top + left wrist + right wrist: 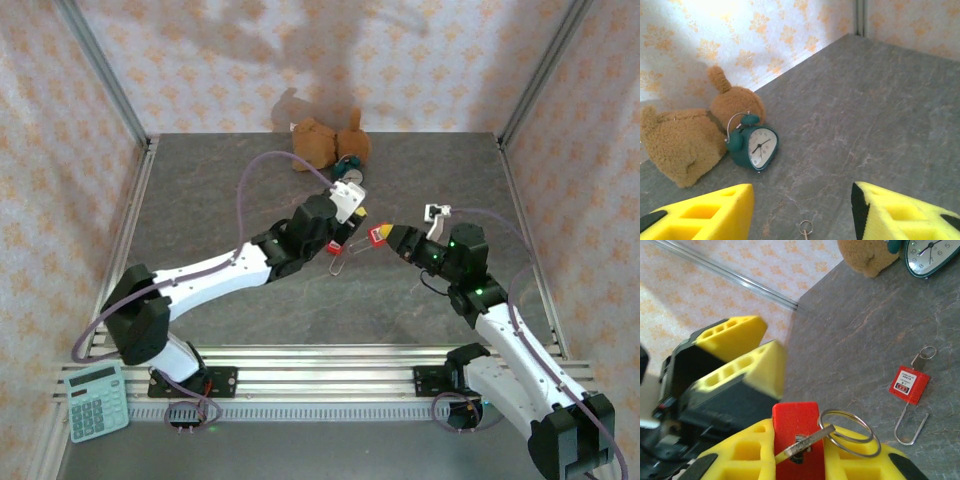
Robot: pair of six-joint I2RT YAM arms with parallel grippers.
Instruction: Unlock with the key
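A padlock (909, 385) lies on the table (855, 335) before the clock (932, 257) and teddy (865, 255).

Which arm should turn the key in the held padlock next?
Left. The right tool is clamped on the red padlock, key sticking out of it, so it can't turn it. The left tool is open, empty and just beside that lock, probably a short reach to the key.
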